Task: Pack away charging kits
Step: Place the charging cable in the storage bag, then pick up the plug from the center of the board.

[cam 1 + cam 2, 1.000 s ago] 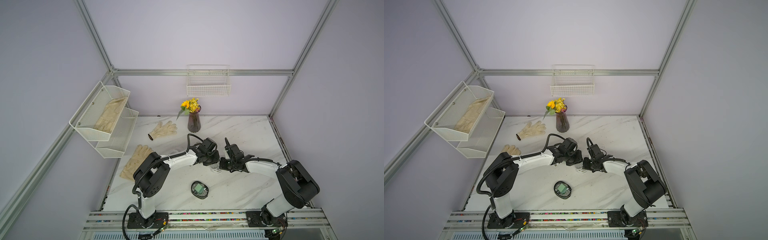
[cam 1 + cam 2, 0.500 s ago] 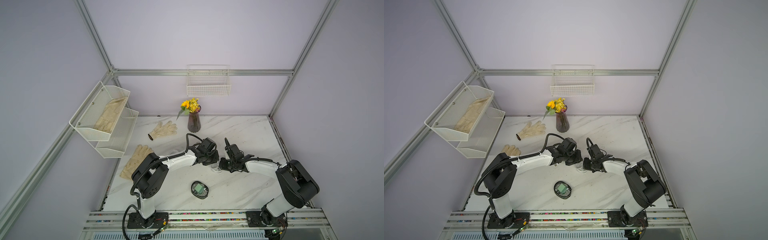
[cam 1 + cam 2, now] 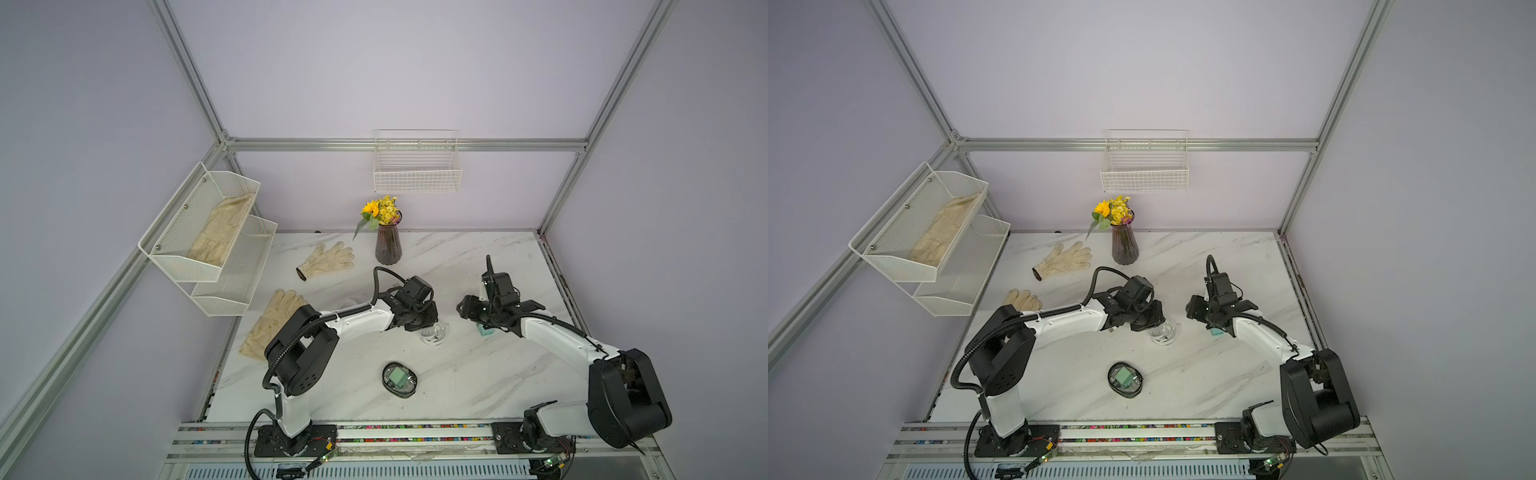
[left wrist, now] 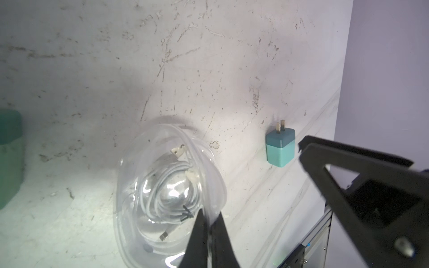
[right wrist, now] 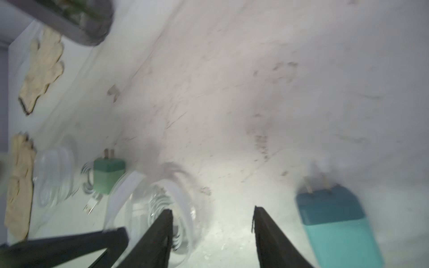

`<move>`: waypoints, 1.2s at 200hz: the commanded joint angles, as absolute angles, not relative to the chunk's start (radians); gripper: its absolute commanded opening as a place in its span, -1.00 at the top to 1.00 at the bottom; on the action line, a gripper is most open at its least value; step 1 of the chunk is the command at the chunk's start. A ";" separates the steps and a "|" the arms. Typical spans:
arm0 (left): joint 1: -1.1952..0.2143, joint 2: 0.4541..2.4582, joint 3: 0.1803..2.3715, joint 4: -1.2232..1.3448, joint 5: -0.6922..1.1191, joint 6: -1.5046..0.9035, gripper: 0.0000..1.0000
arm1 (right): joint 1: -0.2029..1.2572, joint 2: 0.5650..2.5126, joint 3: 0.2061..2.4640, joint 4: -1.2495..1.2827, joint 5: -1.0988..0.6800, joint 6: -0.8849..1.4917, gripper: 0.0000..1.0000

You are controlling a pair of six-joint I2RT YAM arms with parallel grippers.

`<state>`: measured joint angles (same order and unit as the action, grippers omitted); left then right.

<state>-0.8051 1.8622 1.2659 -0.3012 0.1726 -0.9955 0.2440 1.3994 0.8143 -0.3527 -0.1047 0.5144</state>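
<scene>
A transparent case (image 4: 169, 185) with a coiled white cable (image 4: 167, 183) inside lies mid-table, also visible in both top views (image 3: 434, 332) (image 3: 1163, 332). My left gripper (image 4: 209, 224) is shut on the case's thin clear edge. My right gripper (image 5: 212, 208) hangs open over bare table, between that case (image 5: 171, 204) and a teal plug adapter (image 5: 336, 222). The adapter (image 4: 281, 147) lies on its side to the right of the case. A black-rimmed case (image 3: 400, 379) holding a green adapter sits nearer the front. Behind my left arm lie another green adapter (image 5: 108, 177), a cable (image 5: 87, 183) and a clear case (image 5: 54, 176).
Cream gloves lie at the left of the table (image 3: 326, 259) (image 3: 272, 324), and another in the wall rack (image 3: 216, 232). A dark vase of yellow flowers (image 3: 387, 245) stands at the back. A white wire basket (image 3: 417, 166) hangs on the back wall.
My right gripper has opened and drawn back to the right, away from the clear case. My left gripper has kept its hold and barely moved.
</scene>
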 commanded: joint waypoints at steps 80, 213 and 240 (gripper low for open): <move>-0.796 1.873 1.367 -0.318 0.190 -0.884 1.00 | 0.214 1.569 0.892 -0.510 0.061 0.435 -0.52; -0.790 1.850 1.342 -0.266 0.229 -0.884 1.00 | 0.231 1.572 0.866 -0.549 0.025 0.456 0.30; -0.785 1.844 1.333 -0.267 0.233 -0.879 1.00 | 0.242 1.570 0.885 -0.554 0.036 0.454 0.43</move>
<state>-0.7956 1.8832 1.2942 -0.2993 0.2146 -0.8974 0.2283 1.5723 0.8696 -0.5289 0.0345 0.4469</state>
